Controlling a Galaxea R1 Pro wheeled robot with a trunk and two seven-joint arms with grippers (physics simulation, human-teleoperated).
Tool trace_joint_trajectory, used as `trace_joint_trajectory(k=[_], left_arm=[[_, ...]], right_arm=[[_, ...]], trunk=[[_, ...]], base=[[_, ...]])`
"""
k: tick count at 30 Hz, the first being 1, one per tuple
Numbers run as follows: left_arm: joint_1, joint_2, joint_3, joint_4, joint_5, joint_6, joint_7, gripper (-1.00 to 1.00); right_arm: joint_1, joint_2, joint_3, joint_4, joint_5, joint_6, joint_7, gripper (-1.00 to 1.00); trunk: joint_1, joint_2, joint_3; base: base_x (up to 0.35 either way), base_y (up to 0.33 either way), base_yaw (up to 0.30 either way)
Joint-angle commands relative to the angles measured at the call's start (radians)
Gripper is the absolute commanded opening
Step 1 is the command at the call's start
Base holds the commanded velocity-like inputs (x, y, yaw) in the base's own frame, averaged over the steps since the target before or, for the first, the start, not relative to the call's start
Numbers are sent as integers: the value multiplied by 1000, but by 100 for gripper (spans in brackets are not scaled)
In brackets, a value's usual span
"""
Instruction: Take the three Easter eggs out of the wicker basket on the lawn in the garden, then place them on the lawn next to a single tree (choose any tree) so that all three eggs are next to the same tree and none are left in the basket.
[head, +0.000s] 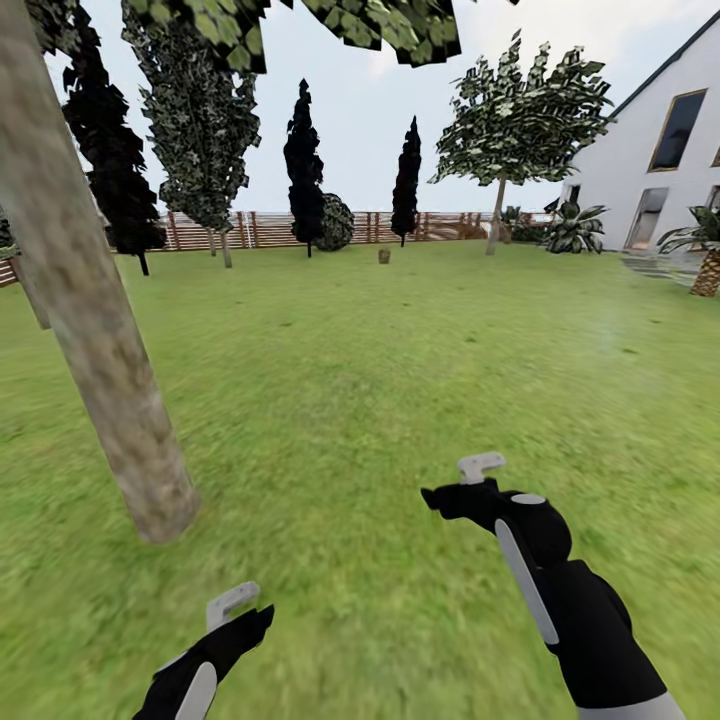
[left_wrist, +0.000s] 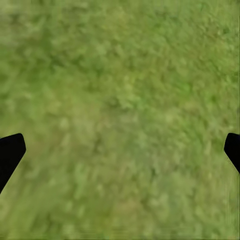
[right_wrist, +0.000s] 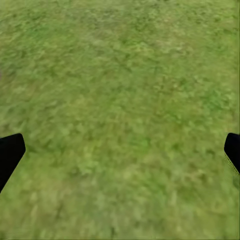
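Wicker basket (head: 384, 256) is a tiny brown shape far off, upper centre of head view, on the lawn (head: 400, 360) just short of the slatted fence (head: 260, 228). Too small to tell if any eggs are inside. It sits well apart from both grippers, which hang at the bottom of the frame.

Closest tree (head: 95, 320): thick pale mottled trunk running diagonally down the left side, base meeting the grass at lower left. The left gripper (head: 240, 605) is near that base, below and a bit to the right of it, at bottom left. The right gripper (head: 470, 485) is lower centre-right, further from the trunk, w/ bare grass between.

Left wrist view: the left gripper's two dark fingertips (left_wrist: 11, 152) sit at opposite edges of the frame, wide apart, nothing between them but blurred grass. Right wrist view same: fingertips (right_wrist: 11, 152) spread to both edges over grass, so both grippers are open and empty.

Further out: another leafy tree (head: 520, 110) upper right w/ thin trunk, dark narrow cypresses (head: 305, 160) along the fence, a white house (head: 660, 150) at far right, palm-like plants (head: 575, 228) next to it.
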Motion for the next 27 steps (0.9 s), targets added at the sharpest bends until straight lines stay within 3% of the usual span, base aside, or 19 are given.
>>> trace_joint_trajectory(k=[1,10,19,27], left_arm=[[0,-1,1,-2,10,5,6,100],[-1,-2,0,0,4,4,6,100],[-9,-1,0,24,7,4,5,100],[-11,-2,0,42,5,4,6,100]], right_arm=[[-1,-1,0,-2,-7,2,-4,100],[-1,1,-1,-10,-7,2,-5,100],[-1,3,-4,-21,-7,4,-9,100],[0,0,1,-23,-8,10,-5,100]], trunk=[[1,-1,-1],[1,-1,-1],[1,-1,-1],[1,-1,-1]], base=[[334,0,0],[334,0,-5],[333,0,-177],[334,0,-47]])
